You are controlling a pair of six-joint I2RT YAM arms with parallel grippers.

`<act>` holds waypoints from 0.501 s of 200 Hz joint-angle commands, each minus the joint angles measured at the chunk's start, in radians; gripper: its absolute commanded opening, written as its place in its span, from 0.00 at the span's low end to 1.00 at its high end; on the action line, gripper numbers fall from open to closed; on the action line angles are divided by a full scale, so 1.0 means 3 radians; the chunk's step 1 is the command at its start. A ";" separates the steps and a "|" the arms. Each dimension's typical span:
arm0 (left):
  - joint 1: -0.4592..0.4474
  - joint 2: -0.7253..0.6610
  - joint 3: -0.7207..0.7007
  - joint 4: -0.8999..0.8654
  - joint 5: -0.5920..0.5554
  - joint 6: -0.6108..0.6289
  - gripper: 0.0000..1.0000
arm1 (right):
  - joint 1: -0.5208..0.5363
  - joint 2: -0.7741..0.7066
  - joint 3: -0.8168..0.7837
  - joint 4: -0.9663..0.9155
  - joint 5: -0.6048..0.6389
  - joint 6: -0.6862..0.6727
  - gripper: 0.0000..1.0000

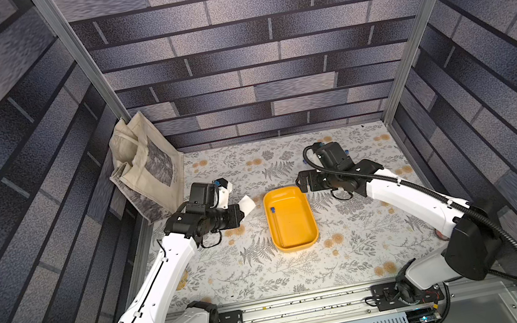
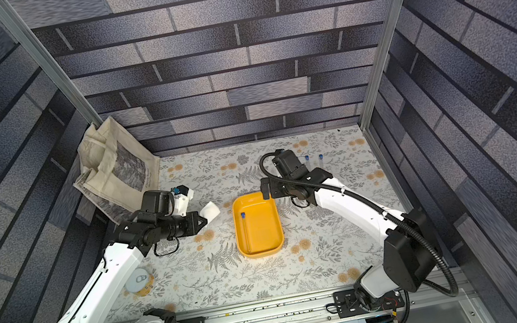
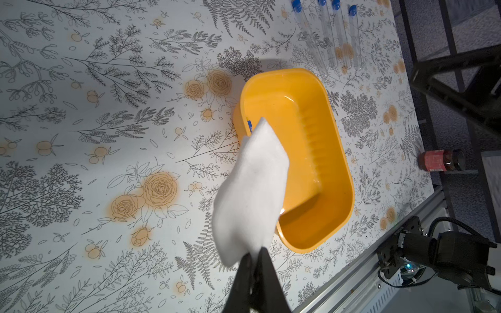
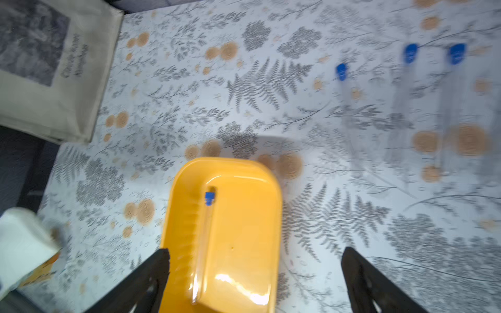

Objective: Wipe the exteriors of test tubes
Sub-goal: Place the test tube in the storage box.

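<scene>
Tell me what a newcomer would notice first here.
The yellow tray in the middle of the floral table, with one blue-capped test tube lying inside. Beside it, the left hand pinches a white cloth, and the right hand stands open by the tray's far end.

No text reads clearly: the tote bag (image 4: 81,94) at ten o'clock carries two blurred printed lines, and the jar (image 3: 440,160) has an illegible red label.

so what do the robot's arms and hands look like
The left arm and right arm have white shells and black joints. A ribbed black hose follows the right arm. The left hand and right hand are black with tapered fingers.
</scene>
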 commanded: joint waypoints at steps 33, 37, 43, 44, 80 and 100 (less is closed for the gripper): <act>-0.0188 -0.0051 0.0041 0.0095 0.0334 0.0218 0.09 | -0.0796 0.0947 0.0701 -0.0500 0.0448 -0.0496 1.00; -0.0206 -0.0060 0.0031 0.0097 0.0321 0.0221 0.09 | -0.0830 0.1029 0.0753 -0.0487 0.0434 -0.0512 1.00; -0.0220 -0.0079 0.0018 0.0097 0.0306 0.0231 0.09 | -0.0886 0.1143 0.0839 -0.0477 0.0445 -0.0529 1.00; -0.0224 -0.0081 0.0015 0.0097 0.0306 0.0234 0.09 | -0.0895 0.1165 0.0855 -0.0476 0.0446 -0.0533 1.00; -0.0341 -0.0170 -0.0006 0.0107 0.0311 0.0275 0.10 | -0.1152 0.1973 0.1582 -0.0635 0.0423 -0.0593 0.98; -0.0386 -0.0212 -0.0034 0.0107 0.0300 0.0298 0.10 | -0.1277 0.2280 0.1928 -0.0697 0.0318 -0.0537 0.85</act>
